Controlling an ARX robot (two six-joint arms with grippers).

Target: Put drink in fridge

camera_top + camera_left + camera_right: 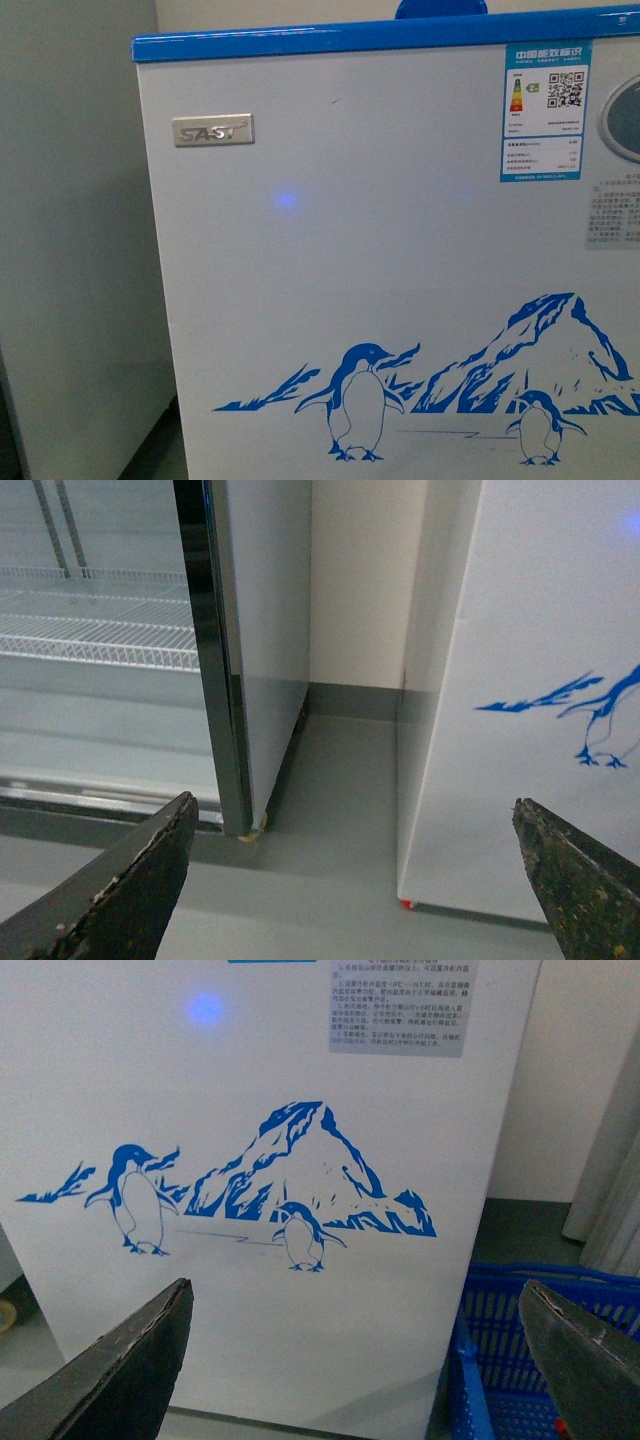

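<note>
Straight ahead of the robot stands the fridge (400,260), a white chest that fills most of the front view. A blue rim (380,35) runs along its top edge, and a rounded blue shape (440,8) shows just above it, too cropped to tell what it is. A silver badge (213,130) sits near the upper left corner of the front panel, and an energy label (546,110) near the upper right. A faint blue light spot (287,200) shows on the panel below the badge. Lower down are two blue penguins (365,400) in front of a blue mountain (540,350). Just left of the fridge stands a grey cabinet (70,250).

The left pincer (355,802) is spread wide with nothing between its dark fingers (120,880). Its camera looks down the gap between the cabinet, with white wire shelves (100,640) behind its glass, and the fridge's side. Grey floor (330,780) runs between the two, and a small red foot (407,904) shows at the fridge's bottom corner.

The right pincer (355,1286) is likewise spread wide and empty, facing the penguin picture from near. A blue plastic basket (540,1350) sits on the floor just beside the fridge's right corner.
</note>
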